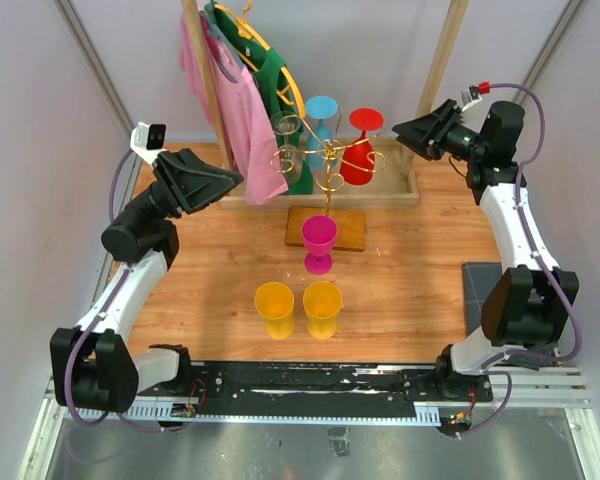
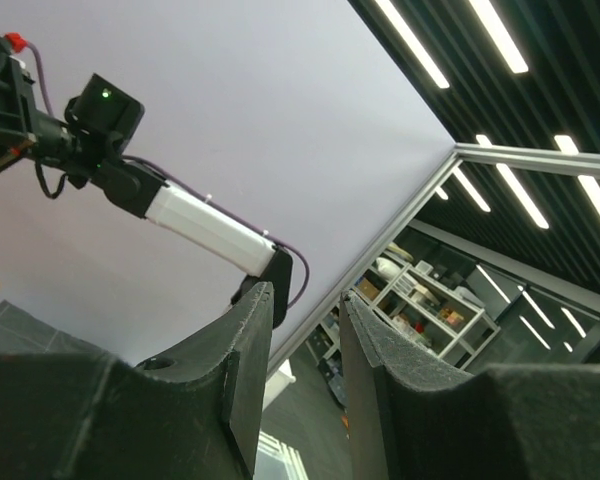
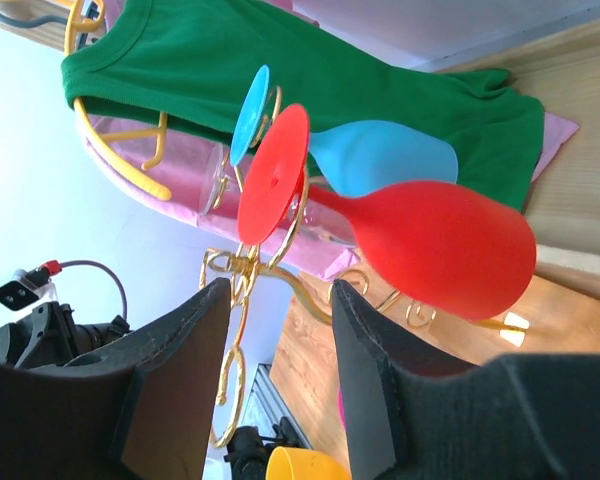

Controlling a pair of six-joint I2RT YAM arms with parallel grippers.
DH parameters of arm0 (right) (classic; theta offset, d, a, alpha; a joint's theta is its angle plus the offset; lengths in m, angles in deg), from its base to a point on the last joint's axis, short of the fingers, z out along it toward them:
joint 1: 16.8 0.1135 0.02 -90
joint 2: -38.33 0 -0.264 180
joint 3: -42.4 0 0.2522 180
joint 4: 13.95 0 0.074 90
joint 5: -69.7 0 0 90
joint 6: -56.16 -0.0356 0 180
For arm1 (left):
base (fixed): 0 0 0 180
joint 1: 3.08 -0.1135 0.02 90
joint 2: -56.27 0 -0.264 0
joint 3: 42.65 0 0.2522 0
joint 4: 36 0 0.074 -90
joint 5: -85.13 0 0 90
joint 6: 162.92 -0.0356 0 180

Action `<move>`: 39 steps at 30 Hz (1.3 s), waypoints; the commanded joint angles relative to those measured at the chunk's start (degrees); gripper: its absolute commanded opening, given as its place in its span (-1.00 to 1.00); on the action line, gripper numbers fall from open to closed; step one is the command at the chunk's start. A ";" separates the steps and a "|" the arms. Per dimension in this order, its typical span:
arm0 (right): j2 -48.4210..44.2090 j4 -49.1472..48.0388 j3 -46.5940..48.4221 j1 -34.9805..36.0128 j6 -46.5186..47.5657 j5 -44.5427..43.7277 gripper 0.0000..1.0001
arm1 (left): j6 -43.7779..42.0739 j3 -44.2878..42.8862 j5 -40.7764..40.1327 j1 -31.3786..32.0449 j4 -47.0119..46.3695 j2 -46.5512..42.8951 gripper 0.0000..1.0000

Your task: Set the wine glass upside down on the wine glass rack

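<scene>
The red glass (image 1: 357, 162) hangs upside down on the rack (image 1: 327, 172), beside a blue glass (image 1: 322, 107). The right end effector (image 1: 398, 128) is open, near the red glass but apart. The left end effector (image 1: 238, 181) is open and empty, left of the rack.

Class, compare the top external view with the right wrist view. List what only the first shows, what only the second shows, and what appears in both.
Only the top external view: the left arm and right arm from base to wrist, and the dark mat on the table's right side.

Only the right wrist view: the right gripper close up, its fingers apart with nothing between them.

Both: the red glass and blue glass hanging upside down on the gold rack, with the green shirt behind.
</scene>
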 commanded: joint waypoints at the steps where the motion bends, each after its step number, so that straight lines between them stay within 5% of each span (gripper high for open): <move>1: -6.54 3.09 -1.42 0.41 4.48 -0.82 -0.06 | -3.83 -1.24 3.07 -0.56 1.78 -2.02 -0.25; 5: -12.72 7.44 -5.47 0.41 8.42 -2.26 -0.05 | -15.45 -1.75 7.19 -0.56 19.76 -5.72 -0.25; 9: -20.04 14.76 -10.02 0.36 13.87 -5.22 -0.01 | -42.01 -5.23 6.68 -0.56 56.95 -11.06 -0.26; 12: -25.19 16.83 -13.97 0.37 15.13 -6.16 0.02 | -59.78 -9.41 1.49 -0.40 80.91 -11.95 -0.26; 17: -32.62 20.35 -19.12 0.37 16.28 -7.10 0.02 | -75.90 -13.58 -9.49 2.11 101.80 -10.72 -0.28; 29: -38.14 23.19 -20.43 0.37 16.65 -7.67 0.03 | -78.74 -10.53 -43.45 24.02 109.54 -6.84 -0.42; 39: -39.40 23.23 -21.74 0.37 16.63 -7.66 0.02 | -70.25 -7.96 -58.34 33.51 106.73 0.00 -0.37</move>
